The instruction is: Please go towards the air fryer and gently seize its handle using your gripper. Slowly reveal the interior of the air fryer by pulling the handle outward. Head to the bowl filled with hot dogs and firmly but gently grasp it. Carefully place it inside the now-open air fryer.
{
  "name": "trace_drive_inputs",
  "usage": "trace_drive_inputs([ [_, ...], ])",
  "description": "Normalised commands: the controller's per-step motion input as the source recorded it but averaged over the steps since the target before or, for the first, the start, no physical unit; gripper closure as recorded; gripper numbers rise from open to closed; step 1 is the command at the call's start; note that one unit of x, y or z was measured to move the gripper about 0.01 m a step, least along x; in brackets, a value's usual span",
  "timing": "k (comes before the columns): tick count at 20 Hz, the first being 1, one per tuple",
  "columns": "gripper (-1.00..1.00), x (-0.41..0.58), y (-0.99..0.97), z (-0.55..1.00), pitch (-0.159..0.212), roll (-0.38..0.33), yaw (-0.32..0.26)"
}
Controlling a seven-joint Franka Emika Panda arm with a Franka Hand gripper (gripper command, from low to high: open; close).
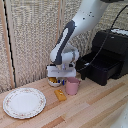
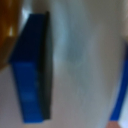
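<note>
A patterned plate (image 1: 24, 102) lies far out on the wooden surface (image 1: 90, 107). The gripper (image 1: 56, 78) is down over the bowl (image 1: 54, 82) of hot dogs (image 1: 53, 79) (partly open; whether it is moving cannot be told). An orange block (image 1: 60, 94) and pink cup (image 1: 73, 86) sit just beside it. Farther off, the air fryer (image 1: 112, 50) stands with its drawer (image 1: 100, 67) pulled out.

Blurred blue finger pad (image 2: 31, 70) against white

On the pale wooden table (image 1: 95, 107), the small white bowl (image 1: 54, 82) sits between the large patterned plate (image 1: 24, 102) and the black boxy air fryer (image 1: 107, 55), just beside the pink cup (image 1: 73, 86).
</note>
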Motion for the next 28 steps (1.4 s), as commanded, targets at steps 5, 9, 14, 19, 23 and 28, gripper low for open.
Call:
trace_drive_inputs([
  [5, 1.00, 0.002, 0.00, 0.55, -0.061, 0.001, -0.180],
  [9, 1.00, 0.009, 0.00, 0.80, -0.035, 0.000, -0.212],
  [14, 1.00, 0.025, -0.05, 0.83, -0.002, 0.000, -0.218],
  [19, 1.00, 0.000, -0.25, 0.83, 0.030, 0.003, -0.239],
  [23, 1.00, 0.000, -0.48, 0.71, 0.003, 0.033, -0.216],
  [28, 1.00, 0.000, -0.49, 0.62, 0.003, 0.020, -0.232],
])
